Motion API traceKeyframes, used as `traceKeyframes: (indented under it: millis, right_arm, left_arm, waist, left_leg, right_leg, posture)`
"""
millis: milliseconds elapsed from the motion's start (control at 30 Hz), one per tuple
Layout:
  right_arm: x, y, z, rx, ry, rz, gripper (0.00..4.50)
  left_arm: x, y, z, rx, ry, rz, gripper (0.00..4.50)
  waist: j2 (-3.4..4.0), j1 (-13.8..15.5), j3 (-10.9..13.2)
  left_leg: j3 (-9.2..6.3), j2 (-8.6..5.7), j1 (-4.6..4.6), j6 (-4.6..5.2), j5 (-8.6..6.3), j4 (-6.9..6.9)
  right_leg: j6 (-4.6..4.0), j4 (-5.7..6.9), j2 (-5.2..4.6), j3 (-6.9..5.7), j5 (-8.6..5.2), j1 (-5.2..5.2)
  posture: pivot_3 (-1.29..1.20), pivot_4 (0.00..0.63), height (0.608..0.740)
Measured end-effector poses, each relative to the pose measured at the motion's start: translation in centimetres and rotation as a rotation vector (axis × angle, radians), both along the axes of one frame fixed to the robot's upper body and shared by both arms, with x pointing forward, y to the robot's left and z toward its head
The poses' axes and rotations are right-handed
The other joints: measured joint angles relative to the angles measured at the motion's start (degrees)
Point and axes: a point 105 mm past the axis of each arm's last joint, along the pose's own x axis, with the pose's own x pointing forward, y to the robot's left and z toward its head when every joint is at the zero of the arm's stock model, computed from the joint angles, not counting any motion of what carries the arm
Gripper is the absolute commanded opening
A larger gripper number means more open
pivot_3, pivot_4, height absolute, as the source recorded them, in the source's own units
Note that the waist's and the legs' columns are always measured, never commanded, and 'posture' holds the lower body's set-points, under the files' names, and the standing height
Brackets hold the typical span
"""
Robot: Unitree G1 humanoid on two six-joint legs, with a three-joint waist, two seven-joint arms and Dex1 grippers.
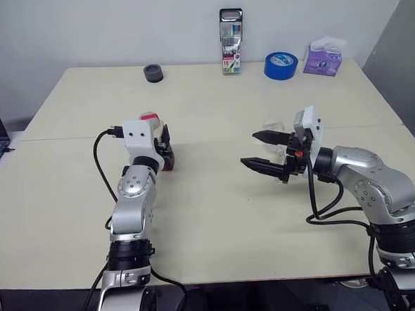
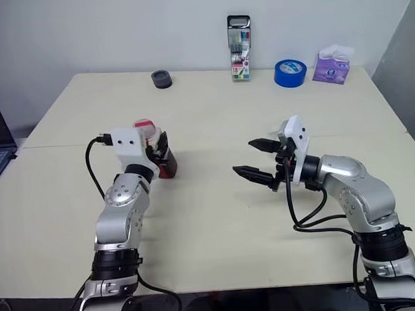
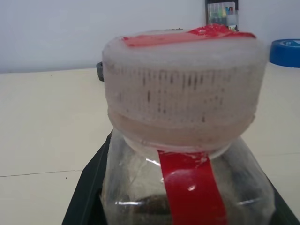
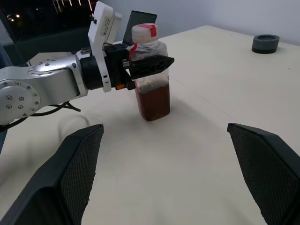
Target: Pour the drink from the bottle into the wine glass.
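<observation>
Currently, step: taking hold of the bottle, not yet lifted.
Left pincer (image 4: 140, 65): fingers flank the bottle (image 4: 151, 75) at its shoulder, just under the cap (image 3: 180, 70); whether they already press the walls I cannot tell.
Right pincer (image 1: 267, 152): fingers spread wide apart, holding nothing, aimed across at the left pincer.
Bottle place: upright on the desk (image 1: 218, 218), between the left fingers, well apart from the right pincer.
Drink (image 4: 153, 102): dark reddish-brown, fills the lower part.
Wine glass (image 1: 272, 125): faint clear shape just beyond the right pincer.
Handling: thin clear plastic, probably light and squeezable, smooth; a hard pinch may dent it. Grip below the neck seems soundest.
Cap: on; must come off before pouring.
Writing: red stripe on the bottle, no legible words.
</observation>
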Motion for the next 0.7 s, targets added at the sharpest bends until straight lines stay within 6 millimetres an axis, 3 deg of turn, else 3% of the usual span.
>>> traceKeyframes:
  millis: [167,400,500,700]
  right_arm:
    - [0.1,0.7,0.7,0.006,-0.015,-0.005,4.5]
    - [-0.8,5.0,3.8,0.092,-0.033,0.107,4.5]
    - [-1.0,5.5,3.6,0.105,0.0,0.131,4.5]
    - [-1.3,6.2,3.3,0.106,0.026,0.152,4.5]
  left_arm:
    - [-1.6,-1.2,0.0,0.01,0.061,-0.157,1.8]
    - [-5.5,-7.9,0.4,0.062,0.136,-0.667,1.8]
    - [-7.0,-8.9,0.2,0.098,0.16,-0.825,1.8]
    - [-6.9,-10.3,1.4,0.126,0.126,-0.935,1.8]
  waist:
    - [0.0,-0.1,0.0]
    - [0.01,-0.4,0.0]
    - [0.02,-0.4,0.0]
    - [0.02,-0.4,0.0]
  left_leg:
    - [-0.01,0.0,-0.01,-0.01,0.0,0.01]
    - [-0.07,0.0,-0.01,-0.04,0.02,-0.01]
    - [-0.07,0.0,-0.01,-0.04,0.02,-0.01]
    - [-0.08,-0.02,-0.02,-0.03,0.02,0.0]
  right_leg:
    - [0.0,0.0,-0.01,-0.01,0.0,0.0]
    - [0.0,-0.01,-0.01,-0.06,0.0,0.0]
    - [0.0,-0.02,-0.01,-0.06,0.0,0.0]
    - [0.0,-0.01,-0.01,-0.07,0.0,0.0]
  posture:
    - [0.0,0.15,0.74]
    - [0.0,0.15,0.74]
    - [0.0,0.15,0.74]
    - [0.0,0.15,0.74]
